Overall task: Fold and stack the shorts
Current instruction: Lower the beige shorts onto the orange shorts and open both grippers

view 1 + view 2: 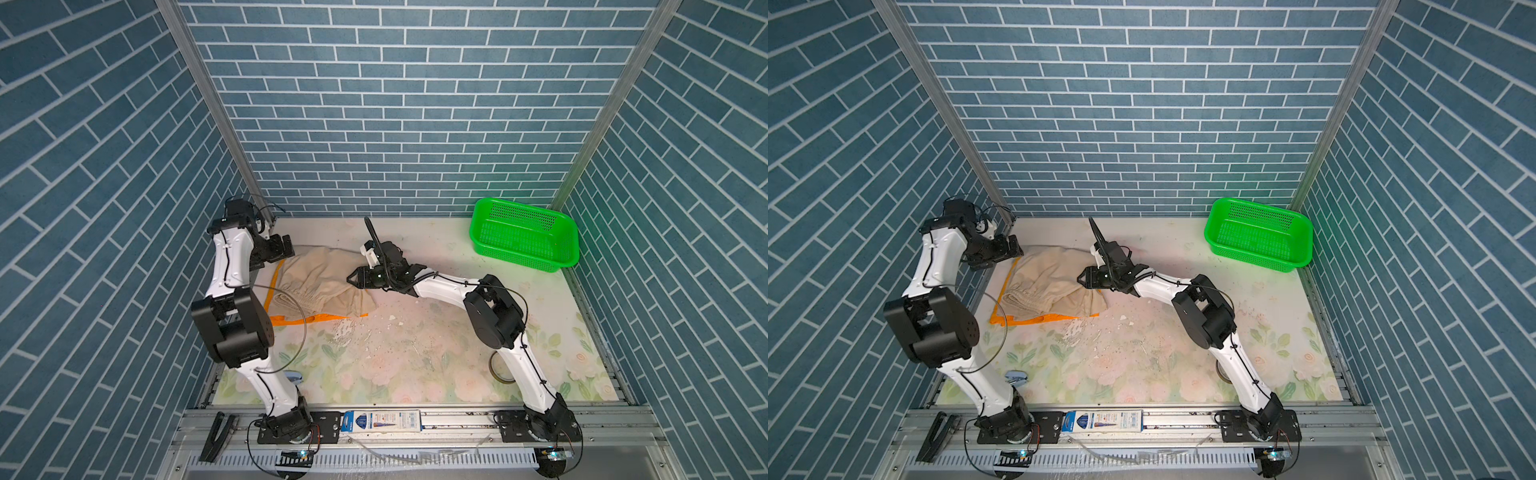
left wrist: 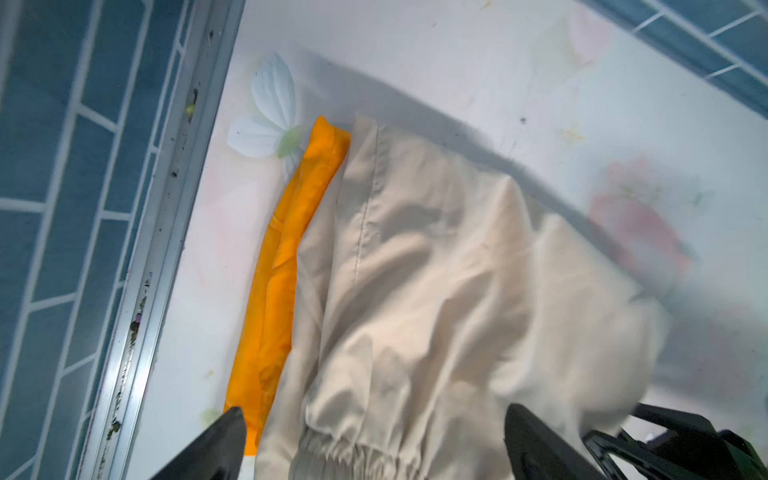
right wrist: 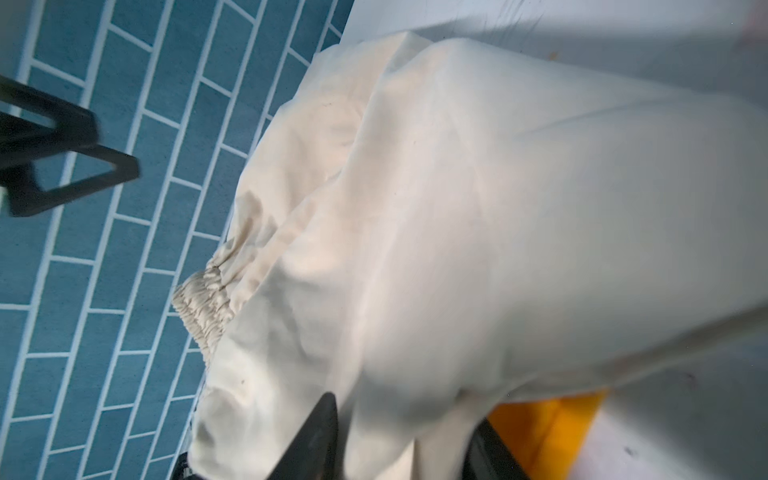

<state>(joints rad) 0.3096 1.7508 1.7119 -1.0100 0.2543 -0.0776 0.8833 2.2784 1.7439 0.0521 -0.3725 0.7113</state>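
The beige shorts (image 1: 320,282) lie spread over the orange shorts (image 1: 286,322) at the far left of the floral table (image 1: 415,357), so only 2 orange edges show, along the left and near sides. My left gripper (image 2: 374,409) hangs by the beige pair's far left corner, fingers spread wide, gripping nothing. My right gripper (image 3: 405,411) sits at the pair's right edge, jaws parted with a beige fold lying between them. The green basket (image 1: 519,243) stands well apart, at the far right.
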